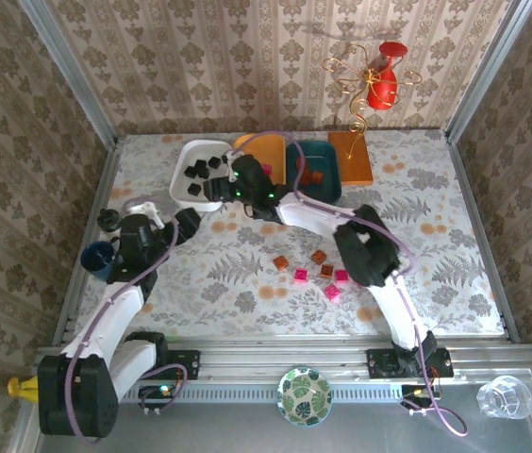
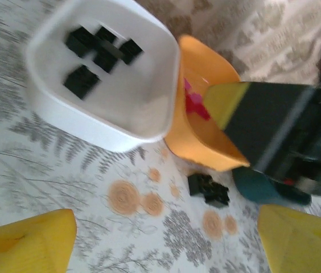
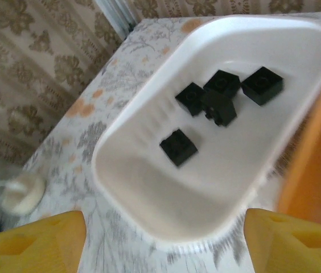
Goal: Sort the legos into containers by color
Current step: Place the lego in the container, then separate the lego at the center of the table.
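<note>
The white tray holds several black legos. One black lego lies apart from them, nearer the tray's front end. My right gripper hovers over that end, open, with nothing between its yellow fingers. My left gripper is open over the table. Two black legos lie ahead of it, beside the orange-yellow tray, which holds pink legos. The teal tray holds several orange-brown legos.
Loose orange-brown legos and pink legos lie mid-table, right of centre. An orange-brown board with a gold wire stand and a red vase stands at the back. A dark blue mug sits at the left edge. The right arm crosses above the trays.
</note>
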